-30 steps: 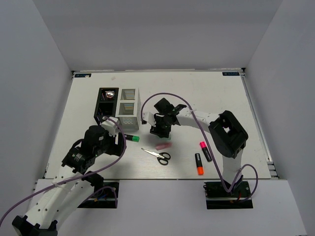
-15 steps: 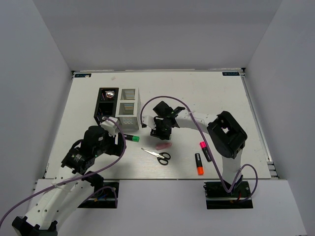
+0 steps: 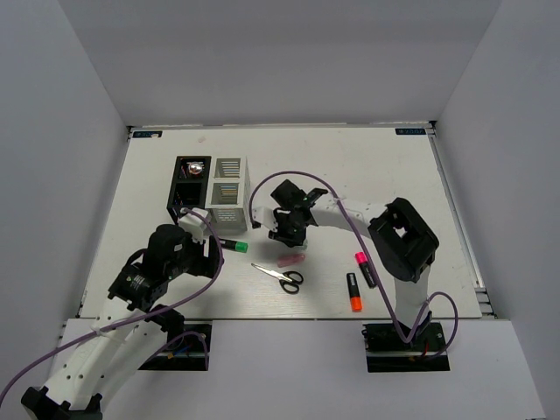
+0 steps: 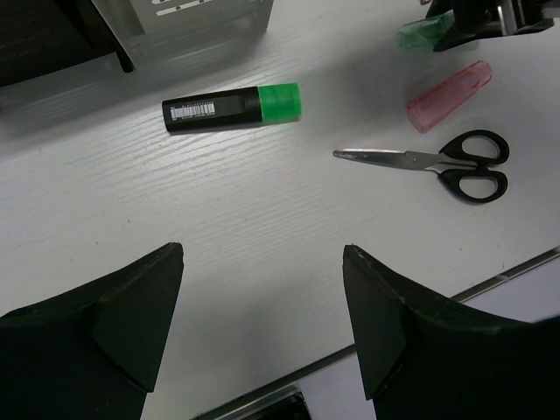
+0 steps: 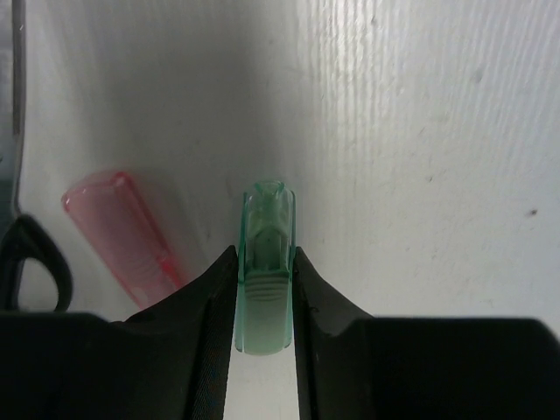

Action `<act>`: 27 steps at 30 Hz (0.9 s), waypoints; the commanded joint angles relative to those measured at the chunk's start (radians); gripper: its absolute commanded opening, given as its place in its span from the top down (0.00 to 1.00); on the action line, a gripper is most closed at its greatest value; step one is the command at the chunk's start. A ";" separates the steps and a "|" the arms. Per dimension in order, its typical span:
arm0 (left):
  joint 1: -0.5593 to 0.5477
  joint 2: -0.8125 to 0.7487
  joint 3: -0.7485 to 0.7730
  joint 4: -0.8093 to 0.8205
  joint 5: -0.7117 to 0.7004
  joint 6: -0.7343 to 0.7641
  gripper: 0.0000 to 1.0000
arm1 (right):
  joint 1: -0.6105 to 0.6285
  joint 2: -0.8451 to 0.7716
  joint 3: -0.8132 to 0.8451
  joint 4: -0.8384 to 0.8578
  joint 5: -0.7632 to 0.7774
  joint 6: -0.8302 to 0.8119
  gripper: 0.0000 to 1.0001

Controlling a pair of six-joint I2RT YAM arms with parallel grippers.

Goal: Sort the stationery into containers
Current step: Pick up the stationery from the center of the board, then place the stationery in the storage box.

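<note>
My right gripper is shut on a pastel green capsule, just above the table. A pink capsule lies beside it. Black-handled scissors lie nearer the front. A black marker with a green cap lies in front of the white organiser and the black organiser. Markers with a pink cap and an orange cap lie at the right. My left gripper is open and empty, near the green-capped marker.
The black organiser's far compartment holds a shiny item. The table's front edge runs close in front of the scissors. A purple cable loops above the right arm.
My right gripper has closed on the green capsule. My left arm has barely moved.
</note>
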 commanded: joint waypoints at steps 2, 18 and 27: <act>0.003 -0.009 -0.007 0.018 -0.013 -0.008 0.17 | -0.006 -0.087 0.186 -0.199 -0.020 0.004 1.00; 0.003 -0.001 -0.019 0.026 -0.028 -0.013 0.17 | -0.011 0.124 0.803 0.054 -0.017 0.065 1.00; 0.003 0.012 -0.017 0.020 -0.077 -0.016 0.17 | -0.046 0.282 0.808 0.489 -0.222 0.208 1.00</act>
